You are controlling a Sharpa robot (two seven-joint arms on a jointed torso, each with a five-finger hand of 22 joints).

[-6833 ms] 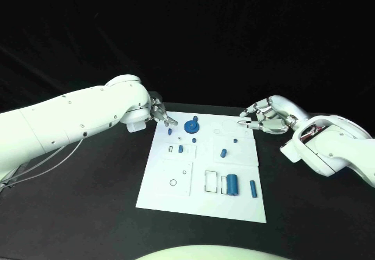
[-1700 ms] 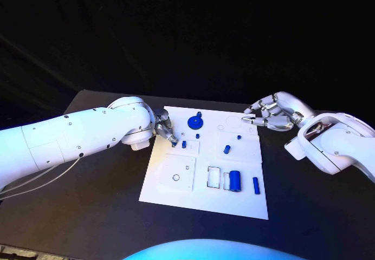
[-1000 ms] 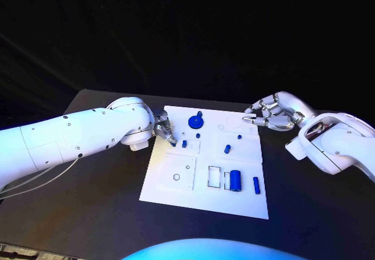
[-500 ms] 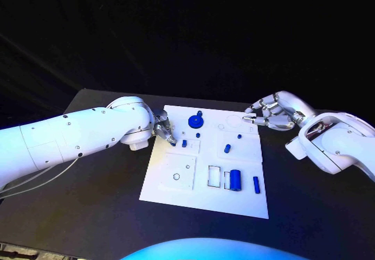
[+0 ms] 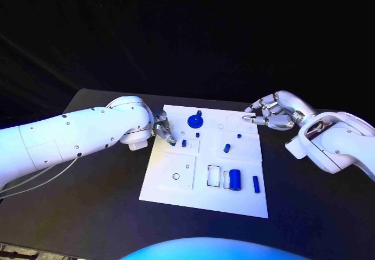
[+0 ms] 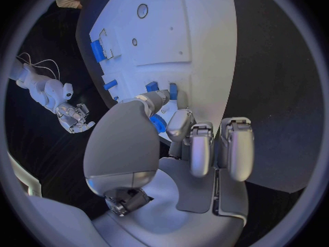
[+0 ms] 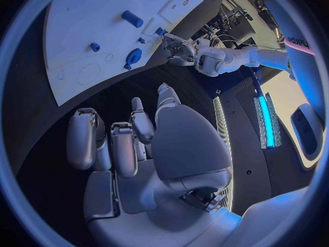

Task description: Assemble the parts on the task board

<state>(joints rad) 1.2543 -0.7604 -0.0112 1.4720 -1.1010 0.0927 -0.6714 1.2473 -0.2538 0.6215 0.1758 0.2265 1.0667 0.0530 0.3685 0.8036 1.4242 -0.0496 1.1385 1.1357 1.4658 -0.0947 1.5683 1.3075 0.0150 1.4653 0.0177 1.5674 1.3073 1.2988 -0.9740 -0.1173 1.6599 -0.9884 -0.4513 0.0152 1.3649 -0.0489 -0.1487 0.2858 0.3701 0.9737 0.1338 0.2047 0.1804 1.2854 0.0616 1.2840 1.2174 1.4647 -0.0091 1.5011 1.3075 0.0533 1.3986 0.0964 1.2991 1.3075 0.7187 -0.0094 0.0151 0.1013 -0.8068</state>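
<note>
Just beside left hand (image 5: 165,131), small blue part (image 5: 183,143), on task board (image 5: 180,189)

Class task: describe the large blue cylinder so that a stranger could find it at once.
Start at the white task board on the black table. Near its front edge lies the large blue cylinder, lengthwise. It is thicker than the slim blue bar beside it.

The left hand (image 5: 165,130) hides the task board (image 5: 205,184) spot beneath its fingertips (image 5: 171,142).
</note>
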